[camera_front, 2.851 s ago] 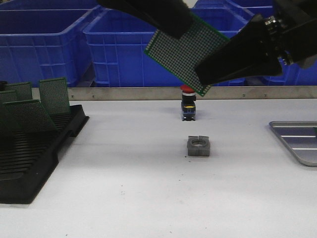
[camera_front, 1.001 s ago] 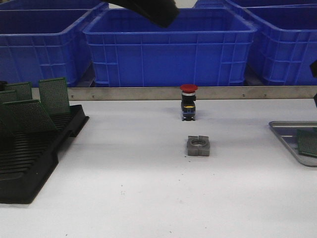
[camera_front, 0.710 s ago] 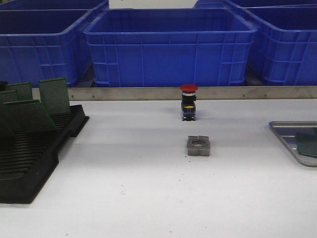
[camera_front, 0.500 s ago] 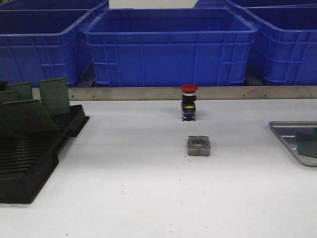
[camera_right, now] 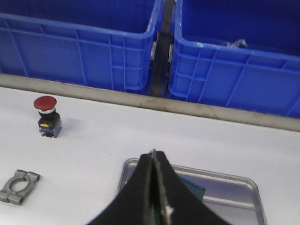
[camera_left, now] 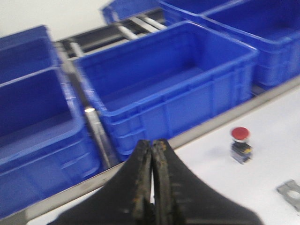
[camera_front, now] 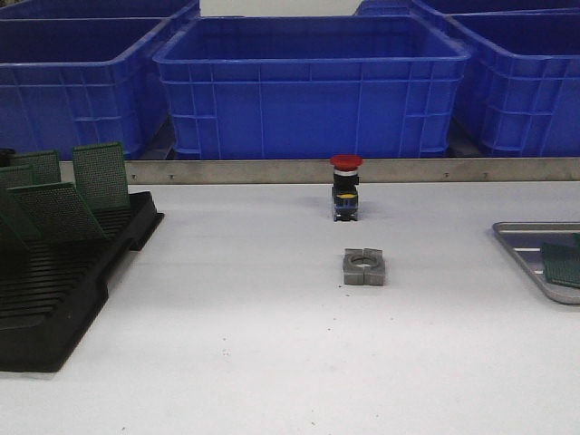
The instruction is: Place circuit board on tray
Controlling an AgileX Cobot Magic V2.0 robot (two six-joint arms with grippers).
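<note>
The green circuit board point(camera_front: 563, 265) lies flat in the grey metal tray point(camera_front: 521, 227) at the table's right edge, cut off by the frame. Neither arm shows in the front view. In the right wrist view my right gripper point(camera_right: 153, 155) is shut and empty, above the tray's point(camera_right: 220, 176) near-left part. A corner of the board point(camera_right: 195, 190) shows beside its fingers; the rest is hidden behind them. In the left wrist view my left gripper point(camera_left: 152, 145) is shut and empty, raised and pointing nearly level towards the crates, far from the tray.
A black slotted rack point(camera_front: 54, 281) with several green boards point(camera_front: 100, 174) stands at the left. A red-capped push button point(camera_front: 345, 186) and a grey metal block point(camera_front: 364, 267) sit mid-table. Big blue crates point(camera_front: 308, 82) line the back behind a metal rail point(camera_front: 272, 170).
The board, earlier held in the air between both grippers, now lies in the tray. Both arms have left the front view, the left arm last, upward.
</note>
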